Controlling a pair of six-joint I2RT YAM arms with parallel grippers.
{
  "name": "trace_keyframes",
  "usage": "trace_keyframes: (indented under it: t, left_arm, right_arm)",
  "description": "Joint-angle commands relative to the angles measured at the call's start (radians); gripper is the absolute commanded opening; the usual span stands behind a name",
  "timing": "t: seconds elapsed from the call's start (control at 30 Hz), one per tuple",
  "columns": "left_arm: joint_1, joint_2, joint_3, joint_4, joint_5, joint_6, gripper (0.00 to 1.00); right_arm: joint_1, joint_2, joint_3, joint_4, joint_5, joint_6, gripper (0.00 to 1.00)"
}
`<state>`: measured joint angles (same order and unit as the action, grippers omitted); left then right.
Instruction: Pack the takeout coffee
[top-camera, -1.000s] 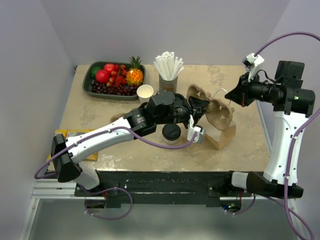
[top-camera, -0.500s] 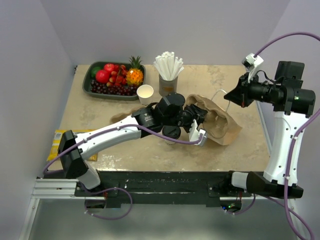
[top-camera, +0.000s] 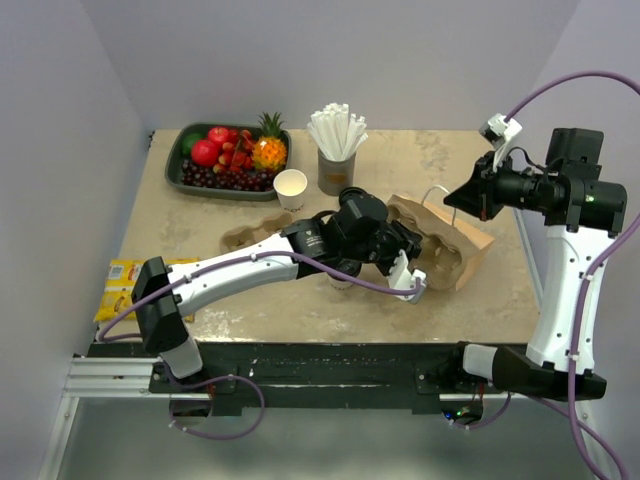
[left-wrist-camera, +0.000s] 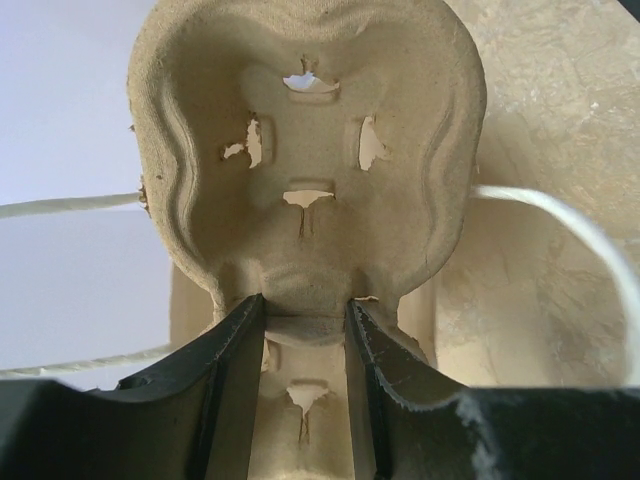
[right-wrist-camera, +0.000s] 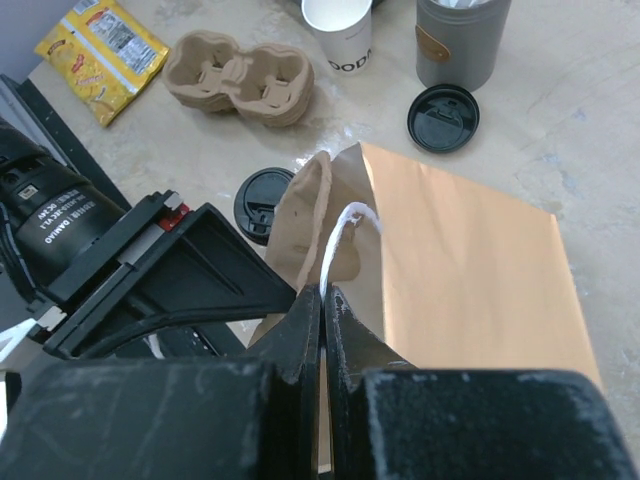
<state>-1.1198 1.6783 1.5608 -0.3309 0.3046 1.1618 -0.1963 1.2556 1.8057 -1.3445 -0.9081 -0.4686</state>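
Note:
The takeout coffee (right-wrist-camera: 262, 200), a white cup with a black lid, stands on the table just left of the brown paper bag (right-wrist-camera: 470, 260); in the top view it (top-camera: 338, 278) is mostly hidden under my left arm. My left gripper (left-wrist-camera: 305, 322) is shut on the middle ridge of a brown pulp carrier (left-wrist-camera: 305, 130) and holds it in the bag's mouth (top-camera: 465, 235). My right gripper (right-wrist-camera: 322, 296) is shut on the bag's white string handle (right-wrist-camera: 340, 235), above and to the right of the bag.
A stack of pulp carriers (right-wrist-camera: 240, 78), an open white cup (right-wrist-camera: 338, 30), a grey cup of straws (top-camera: 337, 165), a loose black lid (right-wrist-camera: 443, 117), a yellow snack packet (right-wrist-camera: 100, 50) and a fruit tray (top-camera: 225, 155) lie left and behind.
My left arm has pushed the carrier lower into the bag. The bag is still tipped, its mouth toward my left arm. The right gripper still holds the handle.

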Motion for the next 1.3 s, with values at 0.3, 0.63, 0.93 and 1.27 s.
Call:
trace_keyframes:
  t: [0.3, 0.63, 0.93, 1.27]
  left_arm:
    - [0.014, -0.032, -0.03, 0.072, -0.067, -0.047, 0.0]
    - [0.021, -0.003, 0.01, 0.059, -0.116, -0.063, 0.0]
    - [0.043, -0.066, -0.065, 0.076, -0.117, -0.091, 0.0]
    - [0.081, -0.086, -0.105, 0.119, -0.071, -0.08, 0.0]
  right_arm:
    - [0.003, -0.018, 0.004, -0.028, -0.058, -0.024, 0.0]
    - [0.001, -0.001, 0.02, -0.045, -0.078, -0.038, 0.0]
    - [0.003, 0.028, 0.029, -0.045, -0.089, -0.048, 0.0]
    - [0.003, 0.07, 0.066, -0.096, -0.097, -0.12, 0.0]
